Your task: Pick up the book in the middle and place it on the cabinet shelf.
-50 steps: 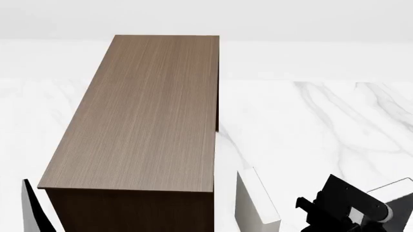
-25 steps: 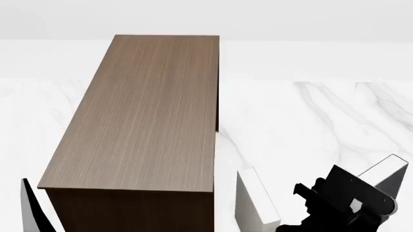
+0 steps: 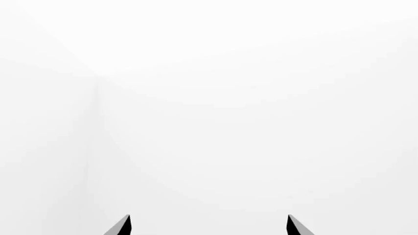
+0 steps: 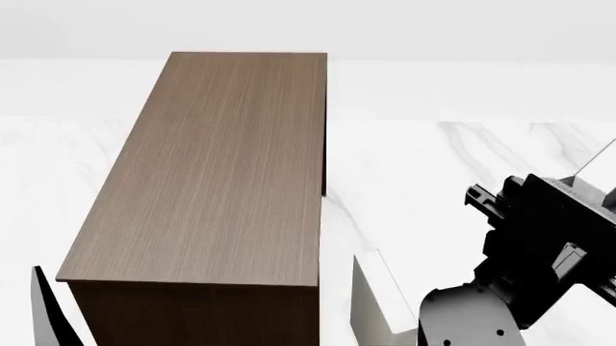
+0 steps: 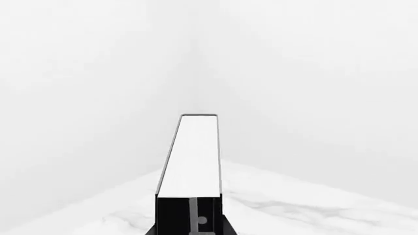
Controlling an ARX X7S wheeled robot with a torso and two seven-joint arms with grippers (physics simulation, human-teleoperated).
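My right gripper (image 5: 189, 228) is shut on the book (image 5: 192, 156). The book's white page block faces the right wrist camera between its dark covers, and it is held up in the air above the marble floor. In the head view the right gripper (image 4: 566, 216) is raised at the right, well to the right of the cabinet shelf (image 4: 221, 166). Only a sliver of the book (image 4: 593, 189) shows there at the picture's edge. The cabinet's flat brown top is bare. My left gripper (image 3: 207, 226) is open and empty, facing a white wall.
A pale book (image 4: 381, 297) stands upright just right of the cabinet's near corner, close below my right arm. A dark book (image 4: 48, 313) stands at the cabinet's left. White marble floor (image 4: 433, 166) stretches to the right of the cabinet.
My right arm has risen from the lower right with the book in its grip. It now sits higher and further right. The cabinet and both standing books have not moved.
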